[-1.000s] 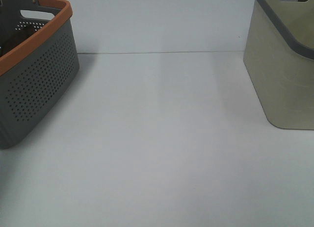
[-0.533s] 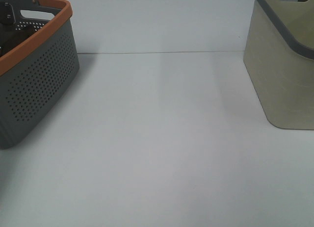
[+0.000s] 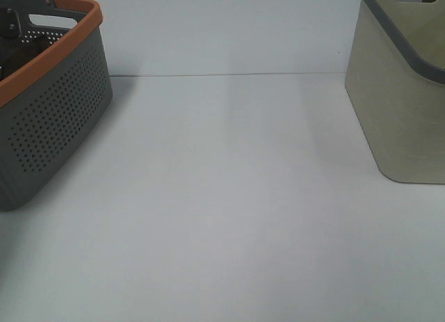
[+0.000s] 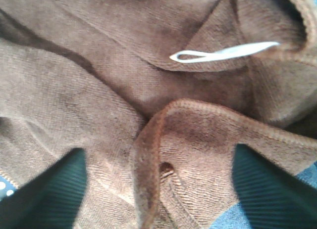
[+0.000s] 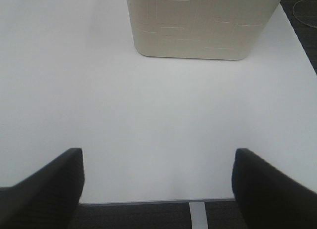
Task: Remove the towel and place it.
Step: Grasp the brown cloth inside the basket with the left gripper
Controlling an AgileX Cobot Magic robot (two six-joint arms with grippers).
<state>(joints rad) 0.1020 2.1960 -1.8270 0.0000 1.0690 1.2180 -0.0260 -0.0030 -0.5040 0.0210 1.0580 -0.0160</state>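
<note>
The dark brown towel [image 4: 148, 90] fills the left wrist view, crumpled, with a white loop label [image 4: 223, 53] near one corner. My left gripper [image 4: 158, 189] is pushed down into it, jaws apart, one finger [image 4: 49, 194] on each side of a raised stitched fold. In the exterior high view a dark part of the left arm [image 3: 8, 19] shows inside the grey basket [image 3: 55, 113] with the orange rim, and a dark patch of towel [image 3: 38, 40] lies below it. My right gripper [image 5: 158, 189] hangs open over bare table, holding nothing.
A beige bin [image 3: 403, 92] with a grey rim stands at the back right; in the right wrist view the beige bin [image 5: 198, 26] is ahead of the right gripper. The white table [image 3: 222, 197] lies between the two containers. The table's edge [image 5: 148, 202] runs just beneath the right fingers.
A dark part of the left arm has come into view inside the grey basket. Both containers and the right side look unchanged.
</note>
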